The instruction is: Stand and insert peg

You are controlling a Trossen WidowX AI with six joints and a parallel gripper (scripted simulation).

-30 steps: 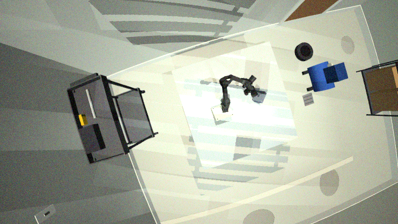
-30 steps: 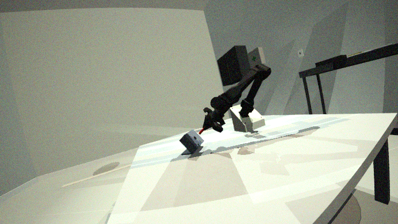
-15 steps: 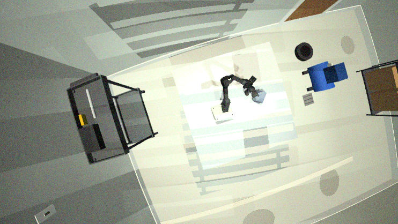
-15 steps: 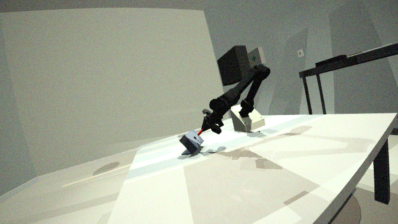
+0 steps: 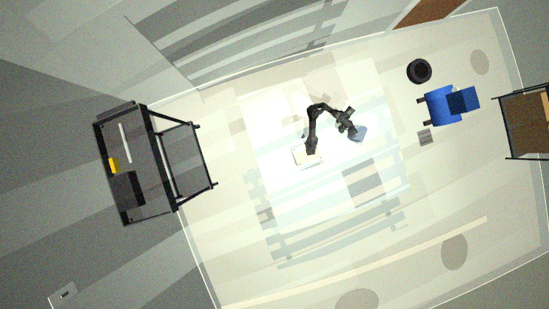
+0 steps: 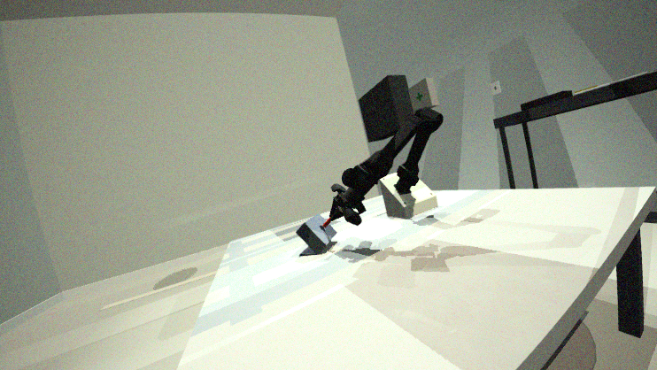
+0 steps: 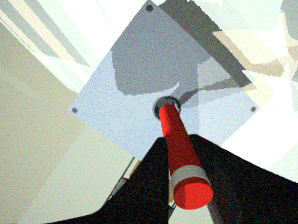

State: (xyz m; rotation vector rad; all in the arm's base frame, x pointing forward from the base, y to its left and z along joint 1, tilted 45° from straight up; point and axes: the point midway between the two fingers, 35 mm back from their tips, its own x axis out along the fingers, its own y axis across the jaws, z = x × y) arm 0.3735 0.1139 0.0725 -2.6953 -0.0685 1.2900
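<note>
Fingers (image 5: 352,134) (image 6: 336,209) of your gripper (image 5: 354,137) (image 6: 331,217) (image 7: 178,139) are closed on the red peg (image 6: 327,223) (image 7: 181,145), one on each side of it in the wrist view. You have the peg tilted, with its banded end towards the wrist camera and its plain end down at the hole (image 7: 156,111) in the panel (image 5: 361,134) (image 6: 313,224) (image 7: 97,100). From the wrist you see that end over the dark mouth, within the ring; you cannot tell how deep it goes, if it is in at all. The pale band (image 7: 190,174) is clear of your fingertips, just short of the flat red end cap.

Your panel stands on the table (image 5: 285,188) (image 6: 413,303) (image 7: 274,140), its sloped face turned up towards your gripper. Three dark screws (image 7: 149,8) show near its corners, and a broad shadow falls across the upper part of the face in the wrist view. Behind the gripper, your arm (image 5: 311,128) (image 6: 387,153) rises from a pale base (image 5: 300,165) (image 6: 398,205), bends at the top and reaches down to the panel.
</note>
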